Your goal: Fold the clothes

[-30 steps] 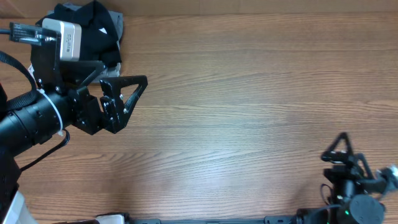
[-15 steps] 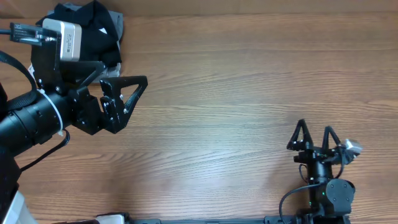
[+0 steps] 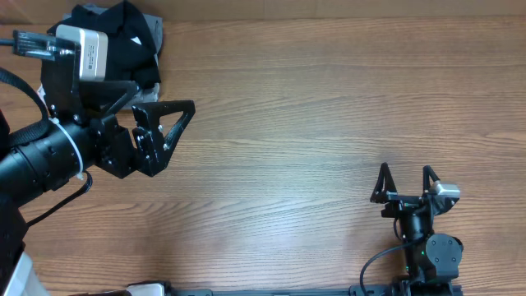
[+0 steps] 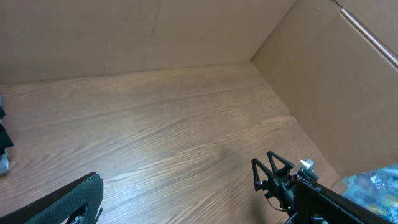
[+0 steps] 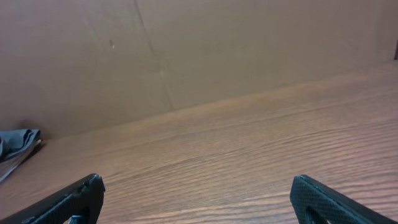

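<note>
LIGHT even, warm, diffuse from overhead | SHADOW faint, soft-edged on wooden table [image 3: 329, 107] | GLARE pale sheen across table centre in left wrist view | FOCUS overhead crisp; right gripper [image 5: 198, 200] fingertips soft at frame bottom | BACKDROP brown back wall [image 5: 186, 50] dimmer, flat

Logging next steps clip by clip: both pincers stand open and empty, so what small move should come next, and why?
Probably the left pincer should reach to the black shirt, heaped at the table's far left corner, and take an edge. It is the nearer arm; the right pincer sits open at the near right, far from the cloth.
</note>
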You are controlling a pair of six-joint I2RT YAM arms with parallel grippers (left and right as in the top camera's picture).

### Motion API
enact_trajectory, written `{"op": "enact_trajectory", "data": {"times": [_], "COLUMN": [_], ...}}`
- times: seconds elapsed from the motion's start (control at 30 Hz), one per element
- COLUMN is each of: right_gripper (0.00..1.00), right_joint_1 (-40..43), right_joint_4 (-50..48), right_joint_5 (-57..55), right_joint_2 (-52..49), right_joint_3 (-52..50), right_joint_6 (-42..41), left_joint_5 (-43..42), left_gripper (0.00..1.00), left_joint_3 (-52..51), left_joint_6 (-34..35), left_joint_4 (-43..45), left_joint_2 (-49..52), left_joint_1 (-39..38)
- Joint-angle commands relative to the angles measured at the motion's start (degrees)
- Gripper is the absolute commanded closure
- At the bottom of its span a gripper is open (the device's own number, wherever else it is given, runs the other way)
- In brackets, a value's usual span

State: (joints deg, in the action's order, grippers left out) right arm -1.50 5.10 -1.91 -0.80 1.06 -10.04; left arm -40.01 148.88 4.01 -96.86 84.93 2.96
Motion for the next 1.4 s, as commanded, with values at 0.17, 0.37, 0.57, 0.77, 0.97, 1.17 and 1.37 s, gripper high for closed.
{"op": "enact_trajectory", "data": {"times": [0.17,0.37,0.57,0.77,0.97,1.17,1.37], "right_gripper": [0.0,0.0,0.0,0.0,0.0,0.0,0.0], "right_joint_1": [0.4,0.6,0.6,0.6,0.6,0.6,0.6], "right_joint_4": [-0.4,-0.4,-0.4,-0.4,-0.4,-0.4,-0.4], "right_joint_5": [0.8,0.8,0.8,0.8,0.8,0.8,0.8], "right_joint_2": [0.6,0.6,0.6,0.6,0.6,0.6,0.6], "right_joint_3": [-0.6,-0.6,-0.6,-0.6,-0.6,-0.6,-0.6], "right_joint_6": [1.3,1.3,1.3,1.3,1.3,1.3,1.3], "left_joint_5": [0.2,0.2,0.2,0.2,0.2,8.9,13.5], "left_gripper": [0.0,0.0,0.0,0.0,0.0,0.0,0.0], "left_joint_3": [0.4,0.4,0.4,0.4,0.4,0.4,-1.0], "left_joint_6": [-1.3,-1.3,-1.3,-1.3,-1.3,-1.3,0.7], "left_joint_4": [0.1,0.1,0.1,0.1,0.1,0.1,0.1], "left_joint_2": [0.2,0.3,0.3,0.3,0.7,-0.2,-5.6], "left_joint_1": [-0.4,-0.4,-0.4,-0.4,-0.4,-0.4,-0.4]}}
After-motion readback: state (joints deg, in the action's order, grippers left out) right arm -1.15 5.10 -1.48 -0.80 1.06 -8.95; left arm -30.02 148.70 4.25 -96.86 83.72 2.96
